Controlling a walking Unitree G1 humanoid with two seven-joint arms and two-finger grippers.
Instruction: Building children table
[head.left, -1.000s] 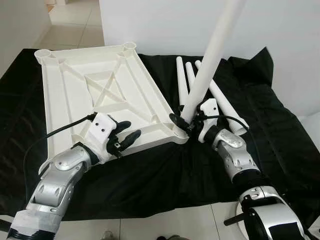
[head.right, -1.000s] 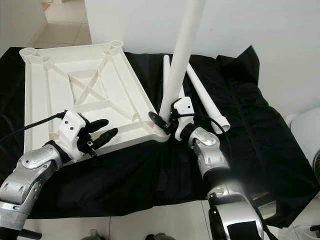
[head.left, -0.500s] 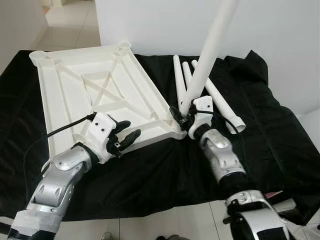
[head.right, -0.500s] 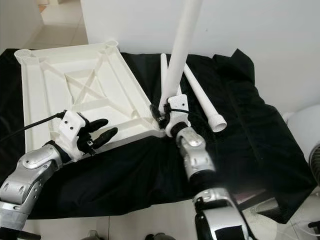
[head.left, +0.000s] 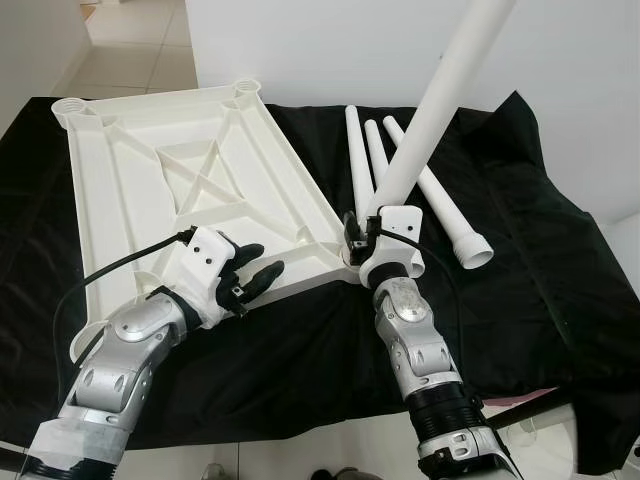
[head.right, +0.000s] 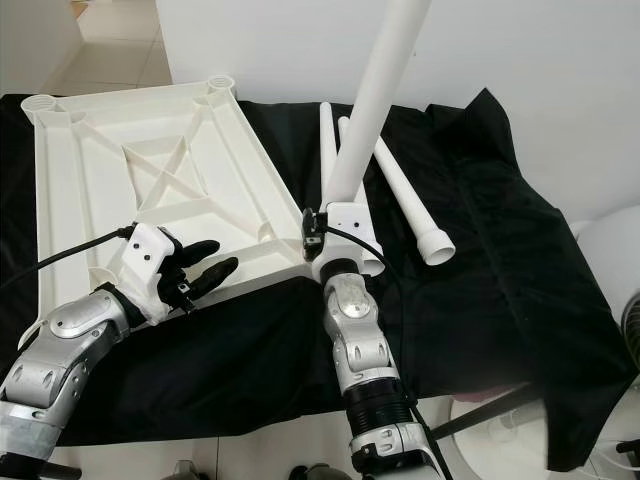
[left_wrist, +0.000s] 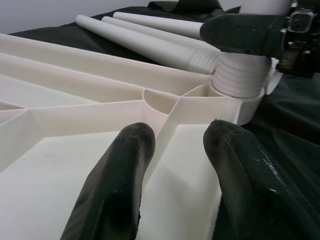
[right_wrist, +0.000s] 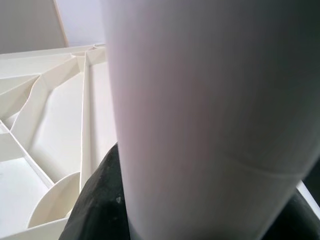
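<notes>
A white plastic tabletop (head.left: 170, 190) lies upside down on a black cloth, its ribbed underside facing up. A long white table leg (head.left: 430, 125) stands tilted at the tabletop's near right corner socket (left_wrist: 240, 80). My right gripper (head.left: 362, 232) is shut on the leg's lower end, just above the socket. My left gripper (head.left: 250, 278) rests open on the tabletop's near edge, fingers (left_wrist: 117, 185) spread over a rib. Three more white legs (head.left: 372, 155) lie on the cloth beyond the corner.
The black cloth (head.left: 520, 230) covers the table under everything, with pale floor tile below its near edge (head.left: 330, 445). A white wall (head.left: 330, 40) stands close behind. Two empty corner sockets (head.left: 75, 105) sit at the tabletop's far end.
My right arm has swung left, its forearm now pointing straight up toward the corner. The held leg leans further right. The left gripper has stayed in place.
</notes>
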